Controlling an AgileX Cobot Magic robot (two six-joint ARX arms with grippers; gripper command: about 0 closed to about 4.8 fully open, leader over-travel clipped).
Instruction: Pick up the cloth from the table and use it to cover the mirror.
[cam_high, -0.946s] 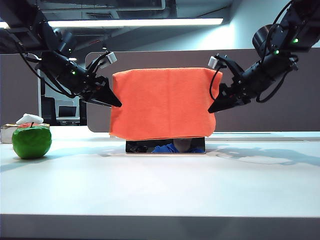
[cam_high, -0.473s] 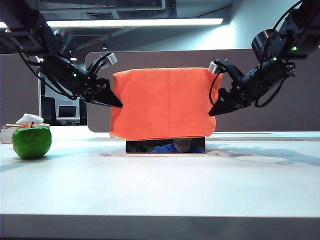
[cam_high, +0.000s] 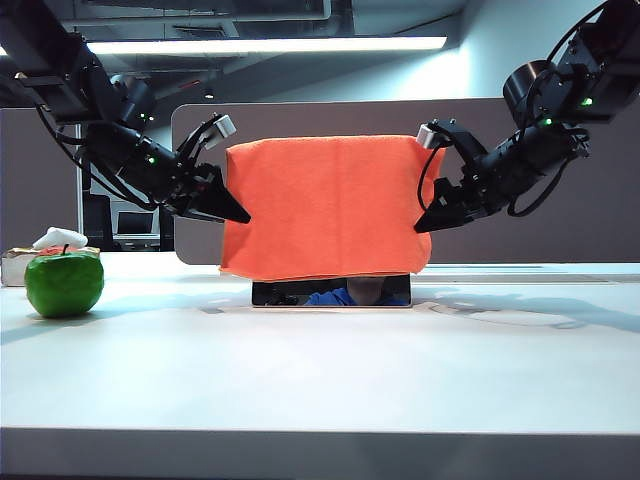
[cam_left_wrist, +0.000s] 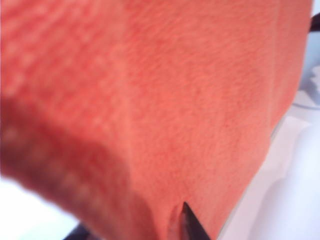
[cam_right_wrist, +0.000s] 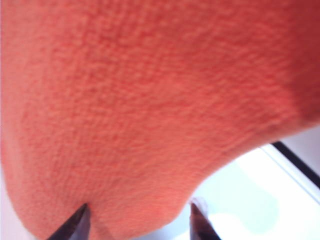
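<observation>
Both arms have dipped slightly; the left gripper (cam_high: 235, 212) and right gripper (cam_high: 428, 222), jaws parted, flank the cloth (cam_high: 325, 205) draped over the mirror (cam_high: 330, 292) mid-bench (cam_high: 320, 370).

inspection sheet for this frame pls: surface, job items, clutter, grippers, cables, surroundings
Surface: wide white smooth table, bare in front, faint arm shadows.
Job's things: bright orange fuzzy cloth draped over the dark reflective upright mirror; only the mirror's bottom strip shows below the hem.
Clutter: glossy green apple at far left; a pale tissue box behind it, a white tissue sticking out.
Grippers: left gripper at the cloth's left edge, state unclear; right gripper at the right edge, jaws apart, cloth between the fingertips.
Cables: black cable loops along both arms, none on the table.
Surroundings: grey desk partition behind, ceiling strip light above.
</observation>
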